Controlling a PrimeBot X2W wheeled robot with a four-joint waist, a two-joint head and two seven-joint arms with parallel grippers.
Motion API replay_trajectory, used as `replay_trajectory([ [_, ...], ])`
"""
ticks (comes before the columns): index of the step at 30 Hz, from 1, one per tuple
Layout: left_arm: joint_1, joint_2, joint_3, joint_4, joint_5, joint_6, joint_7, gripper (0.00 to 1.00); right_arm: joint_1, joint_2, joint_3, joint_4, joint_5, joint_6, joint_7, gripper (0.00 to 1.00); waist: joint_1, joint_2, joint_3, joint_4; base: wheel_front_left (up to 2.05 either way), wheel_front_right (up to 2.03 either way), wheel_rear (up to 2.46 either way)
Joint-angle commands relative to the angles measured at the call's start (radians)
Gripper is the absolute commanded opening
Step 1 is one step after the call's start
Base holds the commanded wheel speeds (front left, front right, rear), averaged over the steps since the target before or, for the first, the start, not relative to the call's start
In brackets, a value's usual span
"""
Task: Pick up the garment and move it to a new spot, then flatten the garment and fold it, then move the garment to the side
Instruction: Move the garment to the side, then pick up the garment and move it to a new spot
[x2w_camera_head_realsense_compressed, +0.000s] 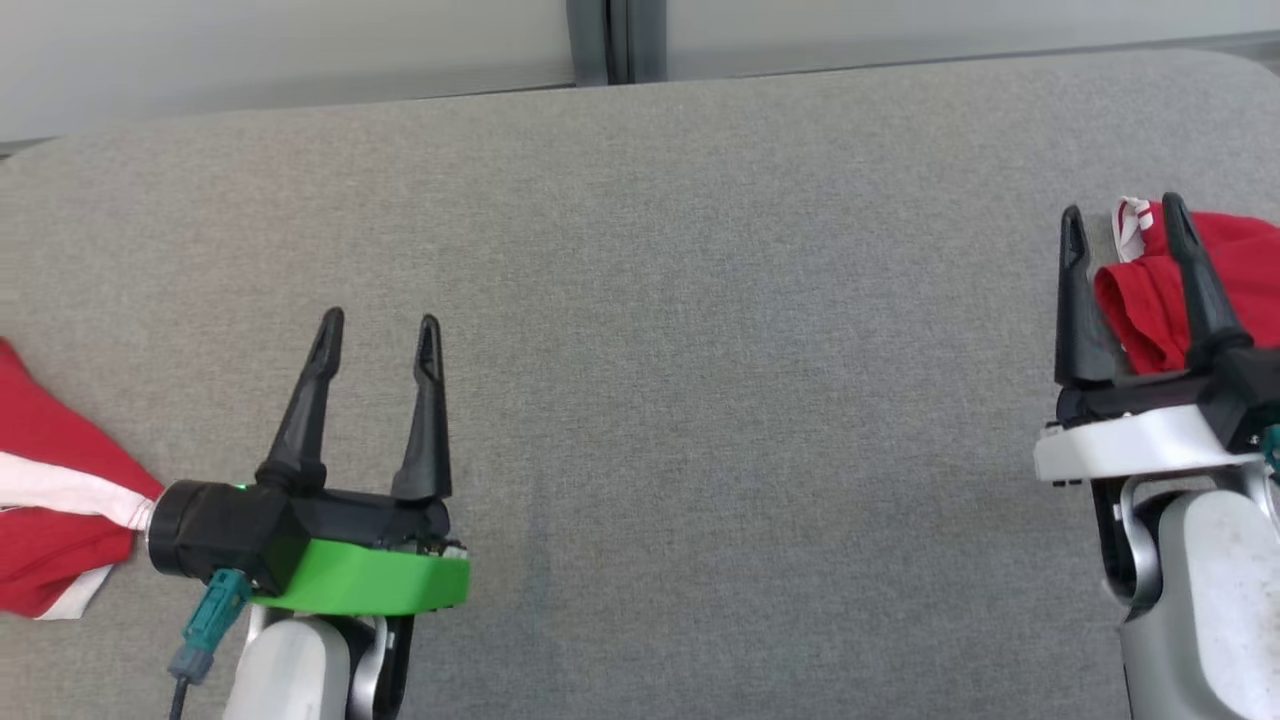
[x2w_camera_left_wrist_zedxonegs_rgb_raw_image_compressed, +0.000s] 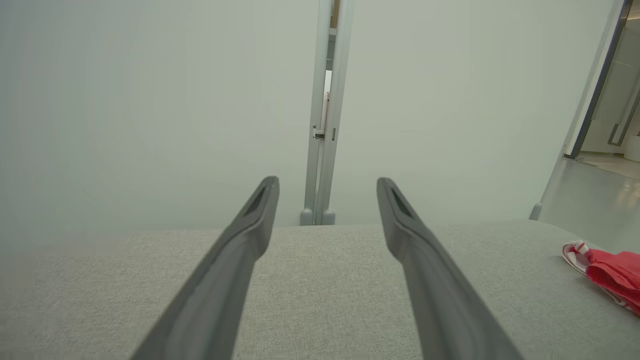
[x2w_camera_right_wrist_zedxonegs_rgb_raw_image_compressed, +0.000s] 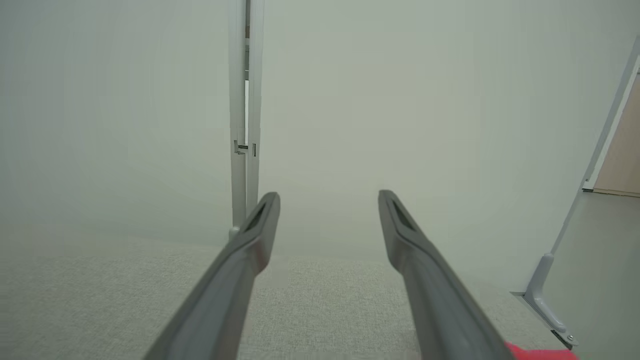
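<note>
No words, numbers, brands or signs could be read in any view. A small white strip (x2w_camera_head_realsense_compressed: 1130, 222) at the edge of the red garment (x2w_camera_head_realsense_compressed: 1245, 265) was possibly a label, but too small to make out.

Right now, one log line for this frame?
left gripper open, empty | right gripper open, empty, by crumpled red garment | second red garment far left on table

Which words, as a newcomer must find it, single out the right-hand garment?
On the grey table, look at the right edge by the right gripper. The garment is the bunched red heap with striped white trim; the red cloth at the left edge has a white band.
</note>
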Motion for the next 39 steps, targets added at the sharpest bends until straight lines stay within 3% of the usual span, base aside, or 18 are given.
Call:
replay_trajectory([
  [1,0.018,-0.001,-0.003,0.008,-0.004,-0.002,0.0,1.0,0.033,0.011,-0.001,-0.006,0.002,-0.002,0.0,1.0,0.0,0.0,-0.052,0.045,0.0,0.0,0.0],
  [11,0.083,0.0,-0.015,0.044,0.012,0.018,0.0,1.0,0.164,0.045,0.03,-0.05,0.078,-0.002,0.0,1.0,0.0,0.0,-0.076,0.042,0.0,0.0,0.0],
  [15,0.087,-0.001,-0.036,0.04,0.082,0.015,0.0,1.0,0.173,0.044,0.05,-0.047,0.075,-0.002,0.0,1.0,0.0,0.0,-0.076,0.035,0.0,0.0,0.0],
  [21,0.087,0.0,-0.052,0.042,0.06,0.035,0.0,1.0,0.166,0.045,0.06,-0.053,0.087,-0.002,0.0,1.0,0.0,0.0,-0.076,0.03,0.0,0.0,0.0],
  [33,0.077,0.0,-0.053,0.052,0.052,0.036,0.0,1.0,0.18,0.045,0.052,-0.043,0.105,-0.002,0.0,1.0,0.0,0.0,-0.077,0.035,0.0,0.0,0.0],
  [39,0.072,0.0,-0.059,0.063,0.048,0.028,0.0,1.0,0.195,0.045,0.054,-0.036,0.098,-0.002,0.0,1.0,0.0,0.0,-0.083,0.074,0.0,0.0,0.0],
])
